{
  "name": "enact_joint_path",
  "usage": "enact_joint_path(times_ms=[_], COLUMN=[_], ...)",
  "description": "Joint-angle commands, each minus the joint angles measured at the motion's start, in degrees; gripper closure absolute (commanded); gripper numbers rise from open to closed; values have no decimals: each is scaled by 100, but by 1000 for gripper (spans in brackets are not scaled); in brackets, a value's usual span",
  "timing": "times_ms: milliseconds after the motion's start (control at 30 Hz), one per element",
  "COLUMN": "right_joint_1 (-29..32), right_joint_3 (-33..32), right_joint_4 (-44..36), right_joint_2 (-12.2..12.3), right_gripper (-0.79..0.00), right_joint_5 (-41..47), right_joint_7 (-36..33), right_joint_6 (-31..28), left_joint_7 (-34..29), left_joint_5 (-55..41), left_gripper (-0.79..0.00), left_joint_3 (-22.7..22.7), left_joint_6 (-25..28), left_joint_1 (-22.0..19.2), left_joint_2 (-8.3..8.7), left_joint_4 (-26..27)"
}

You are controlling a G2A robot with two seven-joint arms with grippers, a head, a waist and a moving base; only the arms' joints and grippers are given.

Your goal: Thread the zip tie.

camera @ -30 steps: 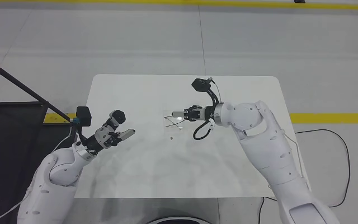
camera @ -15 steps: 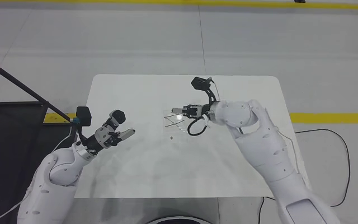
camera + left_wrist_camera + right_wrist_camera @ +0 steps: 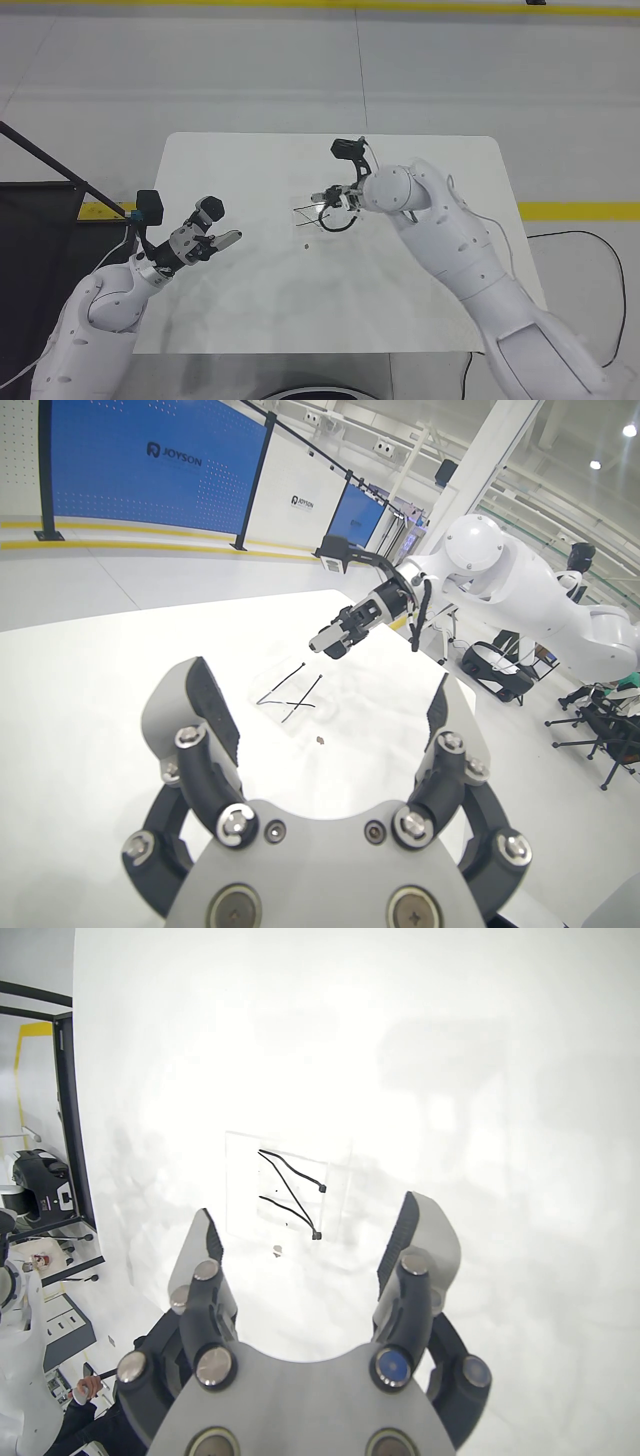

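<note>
White surface (image 3: 420, 290) takes up the middle of the top view. Right gripper (image 3: 325, 197) hangs just above the centre, jaws wide apart, nothing in them. Left gripper (image 3: 322, 680) sits at mid-left of the top view, well apart from the work, also wide open and empty. Clear sheet (image 3: 240, 1178) lies flat at the centre, with two black zip ties (image 3: 290, 1188) on it, crossed, heads toward the right gripper. There's a small speck (image 3: 319, 740) just beside the sheet. You're at the approach-to-pick step and nothing is threaded yet. Next, I'd guess you drop the right gripper onto one tie near its head. The ties are thin and lie flat, so pinch low and try not to drag the crossed one.
</note>
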State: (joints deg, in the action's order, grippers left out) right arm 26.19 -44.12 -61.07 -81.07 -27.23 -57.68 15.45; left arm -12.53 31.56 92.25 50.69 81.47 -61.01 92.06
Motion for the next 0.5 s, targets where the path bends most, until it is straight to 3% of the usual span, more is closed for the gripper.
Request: enact_joint_path(times_ms=[0,233,400,467], right_joint_1=[-65,-295,-448,-494], right_joint_3=[51,231,355,392], right_joint_4=[148,642,934,1036], right_joint_2=[-46,-208,-329,-373], right_gripper=[-348,-357,-311,-231], right_joint_5=[43,137,177,198], right_joint_7=[8,-36,-50,-33], right_joint_6=[-29,-35,-14,-34], left_joint_7=[0,0,0,0], left_joint_5=[0,0,0,0], left_gripper=[-785,-785,-785,-785], left_joint_3=[0,0,0,0], left_joint_6=[0,0,0,0], left_joint_1=[0,0,0,0], left_joint_2=[0,0,0,0], left_joint_4=[0,0,0,0])
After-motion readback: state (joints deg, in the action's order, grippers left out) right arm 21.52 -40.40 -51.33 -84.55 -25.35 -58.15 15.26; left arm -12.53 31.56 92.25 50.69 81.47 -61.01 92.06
